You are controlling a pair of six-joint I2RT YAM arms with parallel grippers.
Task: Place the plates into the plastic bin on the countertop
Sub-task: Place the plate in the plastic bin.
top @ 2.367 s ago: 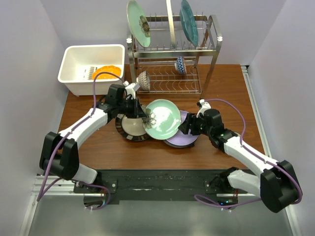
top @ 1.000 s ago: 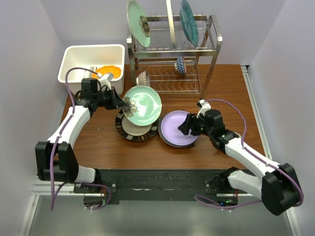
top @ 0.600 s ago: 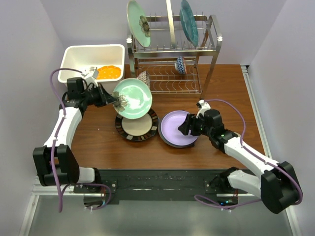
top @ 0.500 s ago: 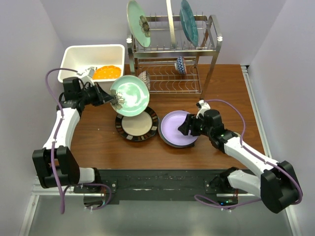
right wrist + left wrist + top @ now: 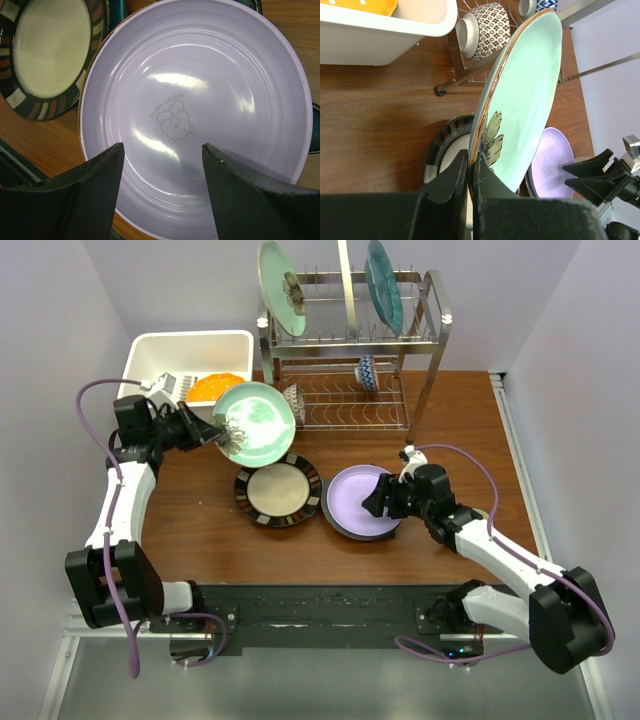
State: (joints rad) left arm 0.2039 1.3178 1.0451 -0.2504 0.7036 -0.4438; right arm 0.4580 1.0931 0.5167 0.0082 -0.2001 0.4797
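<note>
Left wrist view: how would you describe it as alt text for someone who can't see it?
The left gripper pinches the rim of a pale green plate with a brown flower, held on edge above a wooden table. On the table lie a striped plate and a lavender plate; a white bin with an orange plate sits at upper left.
</note>
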